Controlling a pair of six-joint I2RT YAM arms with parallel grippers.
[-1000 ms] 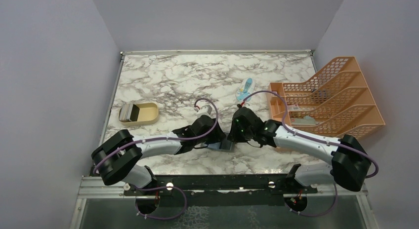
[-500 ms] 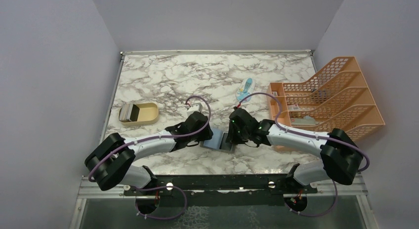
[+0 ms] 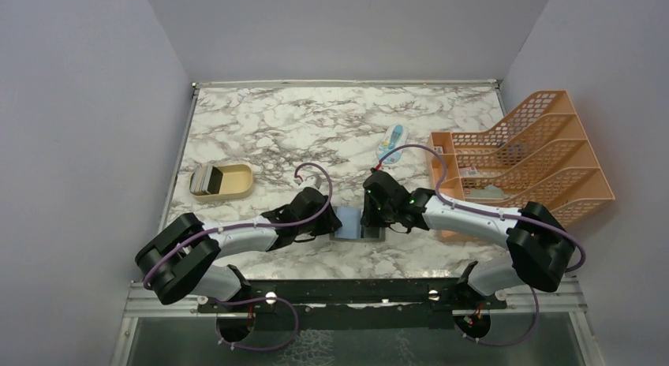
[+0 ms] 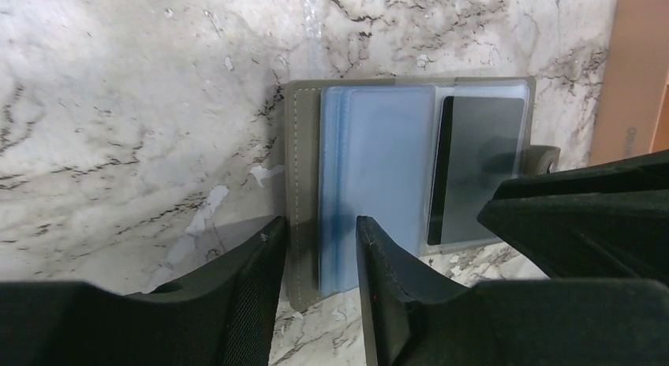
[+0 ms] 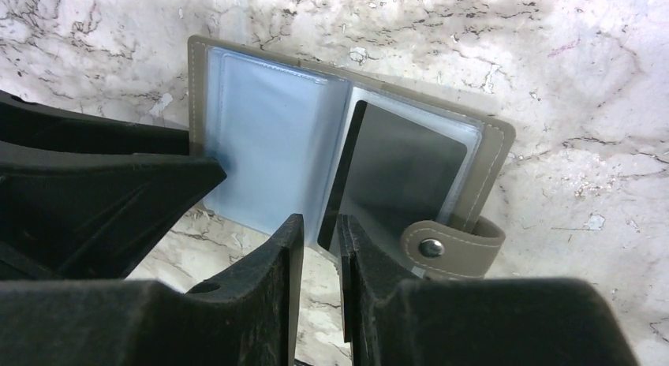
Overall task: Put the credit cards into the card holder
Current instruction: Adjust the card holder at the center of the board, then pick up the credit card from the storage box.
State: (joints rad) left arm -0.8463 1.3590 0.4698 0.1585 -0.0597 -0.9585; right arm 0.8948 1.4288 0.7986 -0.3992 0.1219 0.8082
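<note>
Dark credit card (image 5: 402, 173) partly seated in the open card holder (image 5: 268, 137), one gripper on each side.

Top view: the holder lies flat near the arm bases. The left gripper (image 3: 334, 223) is at its left half, the right gripper (image 3: 371, 219) at its right. Spare credit cards (image 3: 203, 179) stand in the tan tray (image 3: 237, 182) well left of the holder.
Left wrist: the jaws stand moderately apart, straddling the holder's outer left edge; nothing is visibly gripped.
Right wrist: the jaws are narrow, and the card's near corner sits in their gap beside the holder's fold. I cannot tell whether they pinch it.
To do this well, the left gripper should probably keep the holder pinned. The card should slide low and flat toward the clasp tab (image 5: 442, 248) so the pocket does not buckle.
</note>
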